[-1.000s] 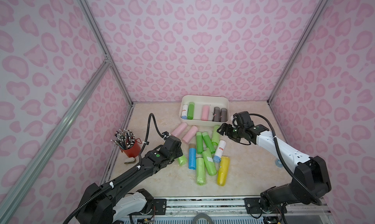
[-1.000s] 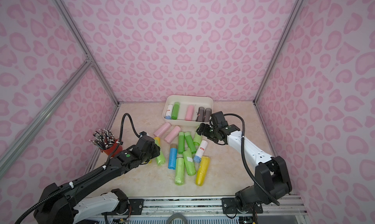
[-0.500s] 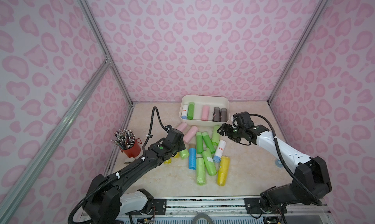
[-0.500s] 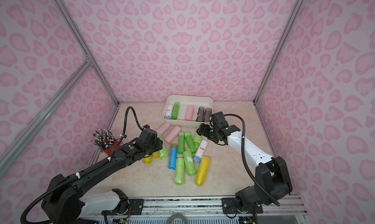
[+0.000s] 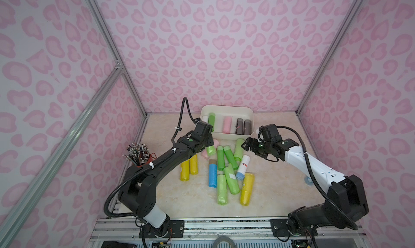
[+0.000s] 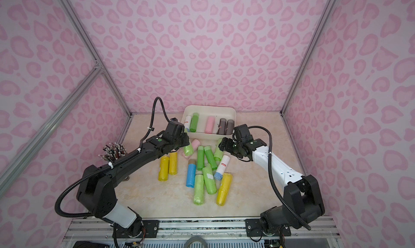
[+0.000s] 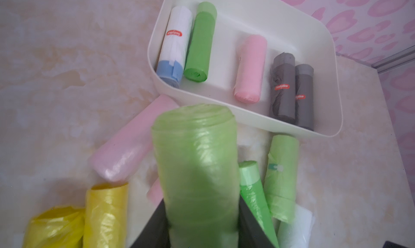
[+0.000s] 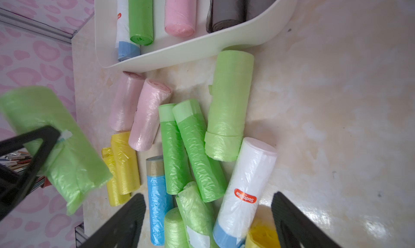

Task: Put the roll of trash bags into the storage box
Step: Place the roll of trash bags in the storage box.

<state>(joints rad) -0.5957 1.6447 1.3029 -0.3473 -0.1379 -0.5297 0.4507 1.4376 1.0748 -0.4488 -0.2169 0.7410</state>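
My left gripper (image 5: 210,145) is shut on a light green roll of trash bags (image 5: 211,150), which hangs above the table just in front of the storage box (image 5: 226,107). In the left wrist view the roll (image 7: 197,168) sticks out from between the dark fingers towards the cream-white box (image 7: 251,15). The box holds a white, a green, a pink and two grey rolls. My right gripper (image 5: 247,145) stands open over the right side of the pile of loose rolls, with nothing between its fingers (image 8: 292,222). The held roll (image 8: 56,141) also shows in the right wrist view.
Several loose rolls lie in front of the box: three yellow (image 5: 188,168), a blue (image 5: 212,173), a white (image 5: 243,167), pink (image 8: 148,116) and several green (image 5: 221,186). A red cup of pencils (image 5: 139,154) stands at the left, under the left arm.
My left arm has lifted the light green roll off the table and carried it back towards the box. The two yellow rolls it covered now show. The right arm has not moved.
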